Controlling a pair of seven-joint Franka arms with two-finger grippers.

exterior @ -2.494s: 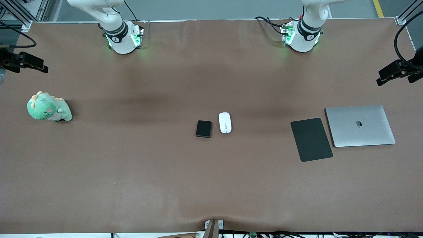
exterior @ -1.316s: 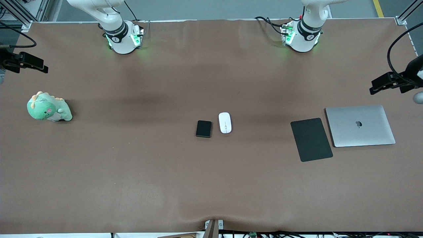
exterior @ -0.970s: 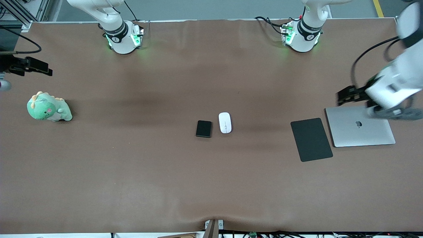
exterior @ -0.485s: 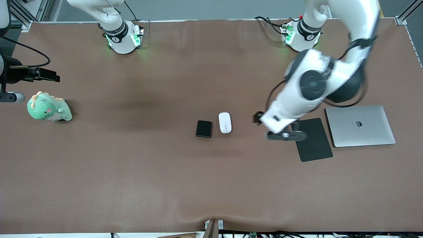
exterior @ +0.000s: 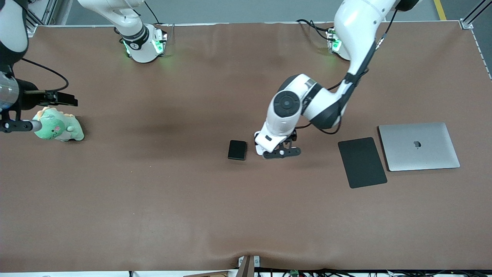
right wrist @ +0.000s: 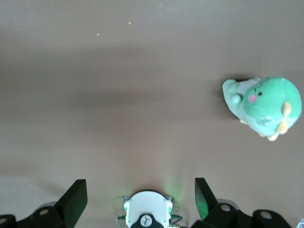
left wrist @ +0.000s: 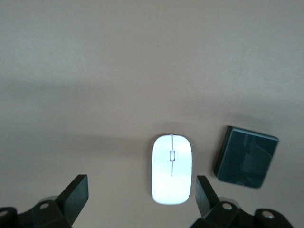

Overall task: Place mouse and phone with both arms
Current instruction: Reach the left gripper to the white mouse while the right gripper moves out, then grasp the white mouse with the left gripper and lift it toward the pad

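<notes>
The white mouse (left wrist: 171, 168) lies at the table's middle, with the black phone (exterior: 236, 149) beside it toward the right arm's end. The phone also shows in the left wrist view (left wrist: 246, 156). My left gripper (exterior: 277, 145) hangs over the mouse and is open and empty. In the left wrist view the left gripper (left wrist: 140, 199) has the mouse between its fingers, close to one fingertip (left wrist: 204, 192). In the front view the left hand hides the mouse. My right gripper (exterior: 57, 98) is open and empty, up over the green plush (exterior: 57, 129); it shows in its own view (right wrist: 140, 199).
A black mouse pad (exterior: 362, 162) and a closed silver laptop (exterior: 419, 146) lie side by side toward the left arm's end. The green dinosaur plush (right wrist: 263, 105) sits at the right arm's end. The right arm's base (right wrist: 147, 214) shows below its gripper.
My left arm has swung in from the table's left-arm end, past the laptop and pad, to over the mouse. My right gripper has drifted closer over the plush. Mouse and phone have not moved.
</notes>
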